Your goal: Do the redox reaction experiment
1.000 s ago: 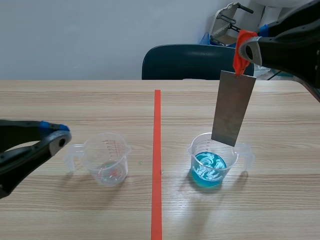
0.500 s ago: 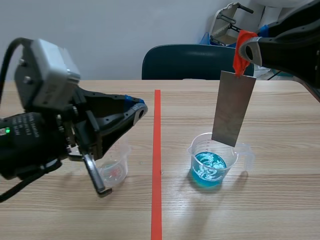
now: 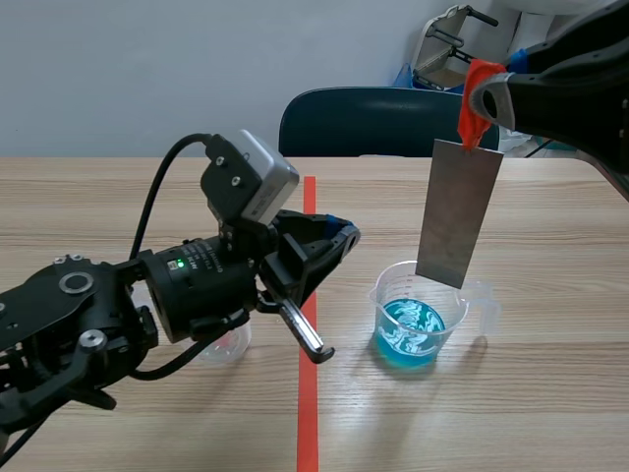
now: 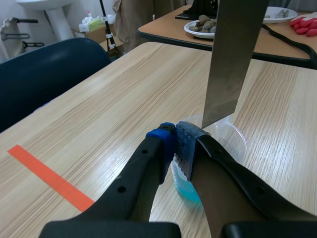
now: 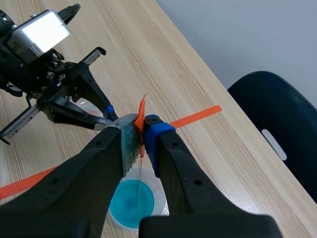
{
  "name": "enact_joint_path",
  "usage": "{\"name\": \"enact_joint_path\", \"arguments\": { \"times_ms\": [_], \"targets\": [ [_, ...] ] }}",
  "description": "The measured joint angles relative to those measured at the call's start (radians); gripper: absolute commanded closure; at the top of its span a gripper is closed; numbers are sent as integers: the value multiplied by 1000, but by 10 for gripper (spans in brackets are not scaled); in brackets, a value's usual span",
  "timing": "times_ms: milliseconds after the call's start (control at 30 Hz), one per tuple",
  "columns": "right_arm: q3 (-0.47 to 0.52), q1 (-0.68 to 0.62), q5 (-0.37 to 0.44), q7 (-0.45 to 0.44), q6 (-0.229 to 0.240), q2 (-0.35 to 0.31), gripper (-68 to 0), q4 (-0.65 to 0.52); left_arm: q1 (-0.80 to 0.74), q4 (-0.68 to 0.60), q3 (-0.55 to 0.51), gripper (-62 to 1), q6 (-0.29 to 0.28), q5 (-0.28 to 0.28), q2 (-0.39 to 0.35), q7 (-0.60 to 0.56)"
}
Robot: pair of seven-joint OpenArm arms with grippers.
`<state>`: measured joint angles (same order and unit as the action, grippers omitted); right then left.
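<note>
A grey metal plate [image 3: 457,211] hangs upright by a red tab [image 3: 475,103], with my right gripper [image 3: 479,98] shut on the tab. The plate's lower edge sits just above the rim of a clear beaker of blue liquid [image 3: 418,329]. My left gripper [image 3: 339,236] is shut on nothing, past the tape line and a little left of that beaker. In the left wrist view its fingertips [image 4: 176,136] meet just short of the beaker [image 4: 233,136], with the plate [image 4: 235,54] above. The right wrist view looks down its fingers [image 5: 141,126] at the blue liquid [image 5: 131,203].
A second clear beaker [image 3: 228,342] stands left of the tape line, mostly hidden behind my left arm [image 3: 177,285]. An orange tape line [image 3: 308,418] runs down the table's middle. A dark blue chair [image 3: 373,123] stands behind the far edge.
My left arm has swung from the picture's left edge toward the middle, its shut gripper now near the blue beaker and its body covering the clear beaker. The right arm and plate have not moved.
</note>
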<state>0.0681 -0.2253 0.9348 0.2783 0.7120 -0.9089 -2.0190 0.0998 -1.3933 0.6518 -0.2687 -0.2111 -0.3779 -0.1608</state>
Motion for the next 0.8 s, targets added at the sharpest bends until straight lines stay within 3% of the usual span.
{"name": "enact_joint_path", "arguments": {
  "times_ms": [333,800],
  "targets": [
    [0,0,0,0,0,0,-6,0,56,57,40,-18,29,0,90,5],
    [0,0,0,0,0,0,-6,0,64,78,49,-19,40,0,106,8]
  ]
}}
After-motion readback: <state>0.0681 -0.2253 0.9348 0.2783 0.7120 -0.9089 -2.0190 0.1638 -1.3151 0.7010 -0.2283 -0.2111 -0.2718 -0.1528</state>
